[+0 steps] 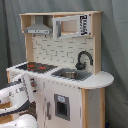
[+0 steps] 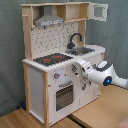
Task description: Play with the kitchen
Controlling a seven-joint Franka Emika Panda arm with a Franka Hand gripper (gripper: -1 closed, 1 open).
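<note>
The kitchen [image 1: 60,75] [image 2: 55,65] is a white and light-wood toy. It has a black-red hob [image 1: 35,66] [image 2: 51,59], a black faucet [image 1: 83,59] [image 2: 75,39], a sink [image 1: 70,75] [image 2: 82,50], a grey hood [image 1: 37,30] [image 2: 49,21] and an oven door [image 2: 64,96]. The microwave cupboard [image 1: 70,26] sits at the top, and its door [image 2: 99,11] stands swung open. My gripper [image 2: 77,68] [image 1: 26,82] is right at the white front panel below the counter, beside the oven knobs [image 2: 56,76]. What it touches is hidden.
My white arm [image 2: 106,75] [image 1: 12,97] reaches in from the second exterior view's right. The kitchen stands on wooden table tops [image 2: 107,107] against a grey curtain [image 1: 115,50]. A rounded wooden counter end [image 1: 100,80] juts out at the first exterior view's right.
</note>
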